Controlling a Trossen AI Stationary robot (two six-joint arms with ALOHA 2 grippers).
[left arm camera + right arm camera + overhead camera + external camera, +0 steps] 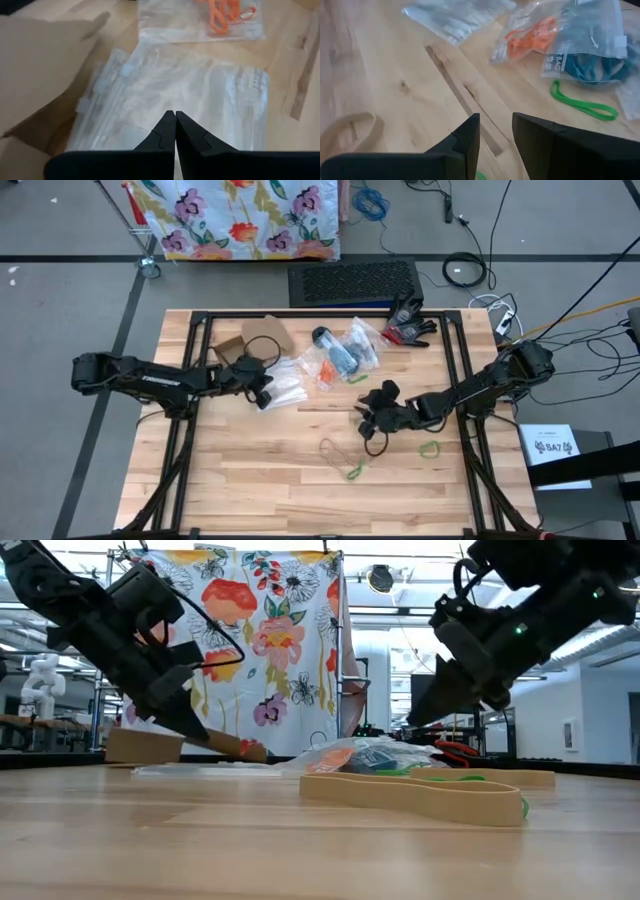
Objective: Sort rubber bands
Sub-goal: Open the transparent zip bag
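Rubber bands lie loose on the wooden table: a tan one (335, 450) (350, 130), a green one (355, 470) beside it, another green one (428, 448) and a third (582, 105) by the bags. Orange bands sit in one clear bag (325, 370) (530, 35) and blue ones in another (590, 55). My left gripper (175, 116) (265, 395) is shut, its tips at a flat stack of clear bags (200, 95). My right gripper (496, 132) (370, 420) hangs open above bare wood between the tan band and the bags, with nothing between its fingers. My left gripper's shut fingertips (167, 125) slant down from the table's left side onto the top clear bag (165, 95) of the stack, near its middle. I cannot tell whether they touch it or have a layer pinched. The bag lies flat on the stack.
Brown cardboard pieces (255, 340) lie at the far left of the bags, close to my left gripper. Black and red gloves (410, 325) rest at the table's far edge. A black frame (450, 370) runs around the work area. Bare wood lies toward the near edge.
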